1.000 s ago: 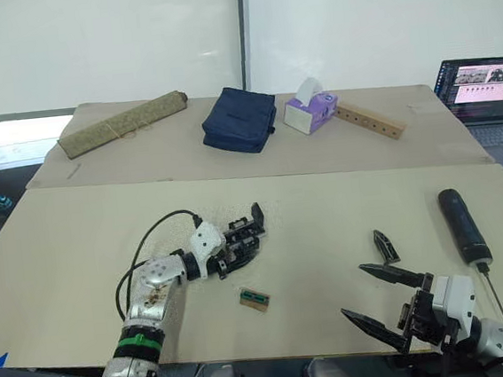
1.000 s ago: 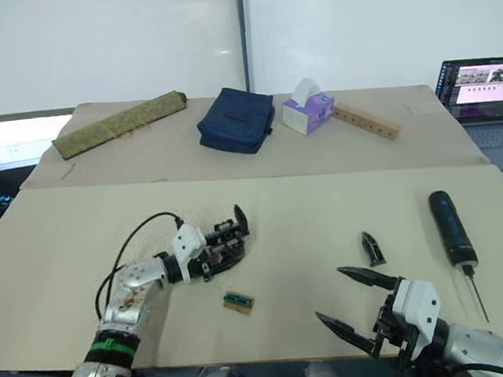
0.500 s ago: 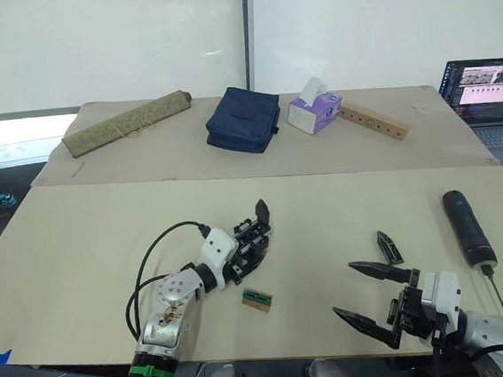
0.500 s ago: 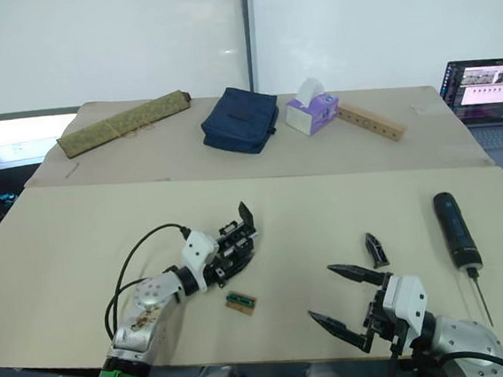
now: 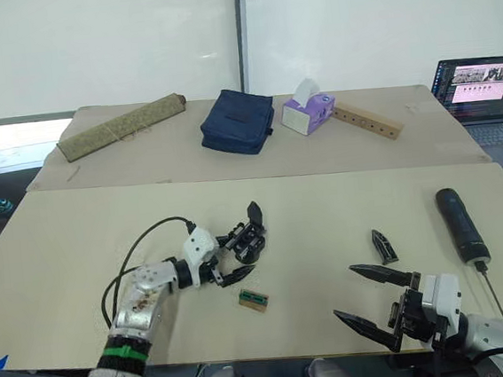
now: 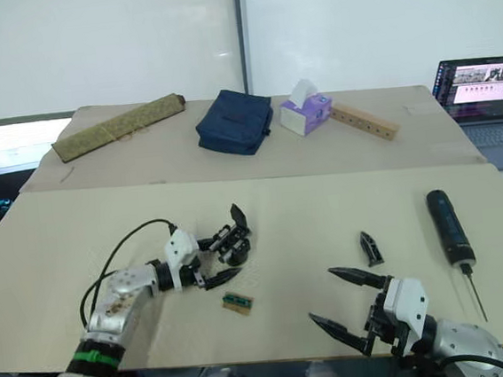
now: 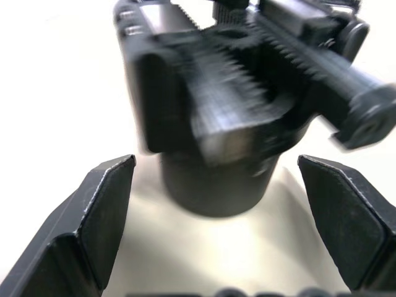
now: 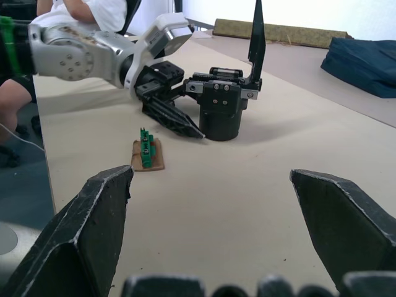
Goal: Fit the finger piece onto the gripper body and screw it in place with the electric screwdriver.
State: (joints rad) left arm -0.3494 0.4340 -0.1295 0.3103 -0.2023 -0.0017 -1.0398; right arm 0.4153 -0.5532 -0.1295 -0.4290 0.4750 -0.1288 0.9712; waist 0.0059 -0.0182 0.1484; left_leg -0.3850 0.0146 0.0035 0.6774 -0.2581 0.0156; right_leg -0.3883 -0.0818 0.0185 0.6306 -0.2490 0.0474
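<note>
The gripper body (image 5: 249,234) stands on the tan table, a chunky black block with one pointed finger sticking up from it. My left gripper (image 5: 234,257) is open around it, one finger on each side, and the left wrist view shows a gap on both sides of the gripper body (image 7: 229,130). To the right, the finger piece (image 5: 382,245) lies flat. Further right lies the electric screwdriver (image 5: 463,224), bit toward the front edge. Near that front edge my right gripper (image 5: 343,292) is open and holds nothing.
A small tan block with a green top (image 5: 253,300) lies just in front of the gripper body. On the back table are a rolled mat (image 5: 121,125), a navy bag (image 5: 238,120), a tissue box (image 5: 308,110) and a wooden bar (image 5: 368,121). A laptop (image 5: 482,86) stands far right.
My left gripper's fingers were closed around the gripper body and have now spread apart, leaving it standing on the table. The right gripper has hardly moved. The camera shifted slightly.
</note>
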